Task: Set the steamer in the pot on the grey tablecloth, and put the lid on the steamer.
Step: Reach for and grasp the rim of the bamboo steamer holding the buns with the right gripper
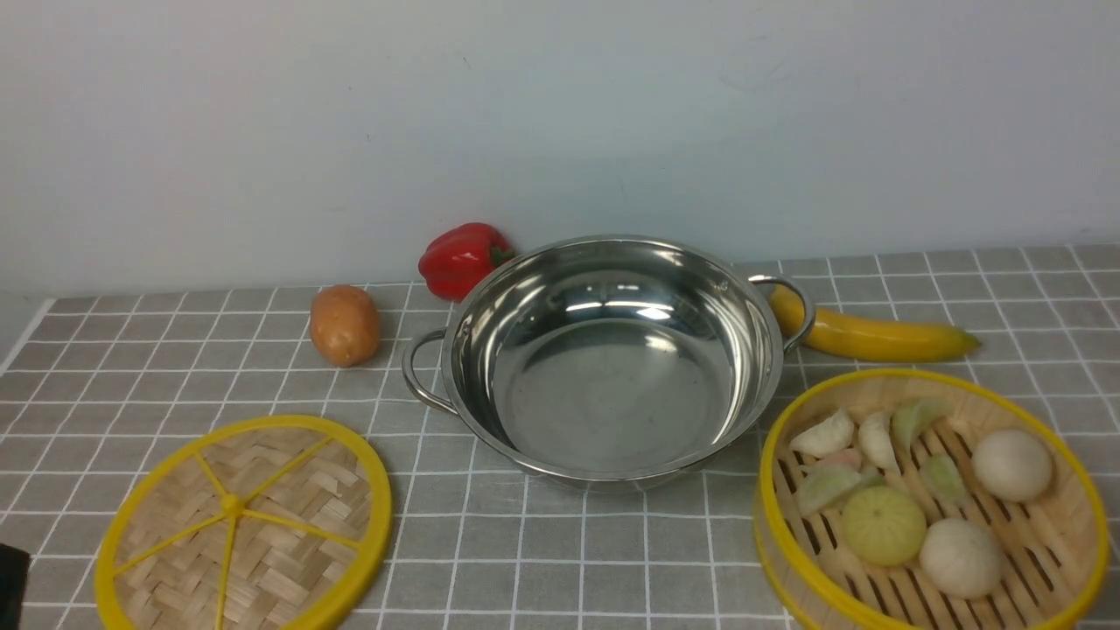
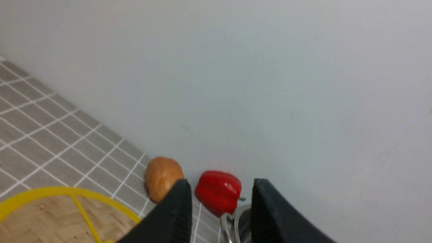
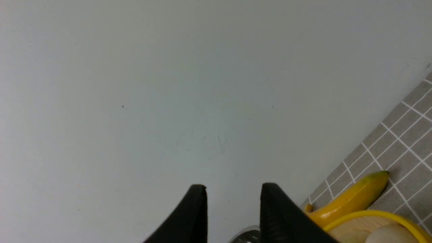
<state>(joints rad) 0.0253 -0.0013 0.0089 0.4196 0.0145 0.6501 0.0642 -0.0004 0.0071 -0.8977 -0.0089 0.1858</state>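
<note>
The front view's lower edge cuts off the lid (image 1: 245,525) and the steamer (image 1: 1072,516). The pot (image 1: 612,376) hides one end of the banana (image 1: 875,337) and part of the red pepper (image 1: 459,258).

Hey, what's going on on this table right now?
Nothing is being handled yet. The left gripper and the right gripper are both open and empty. The steel pot sits empty on the grey tablecloth. The steamer, loaded with buns and dumplings, stands to its right, and the lid lies flat to its left.
</note>
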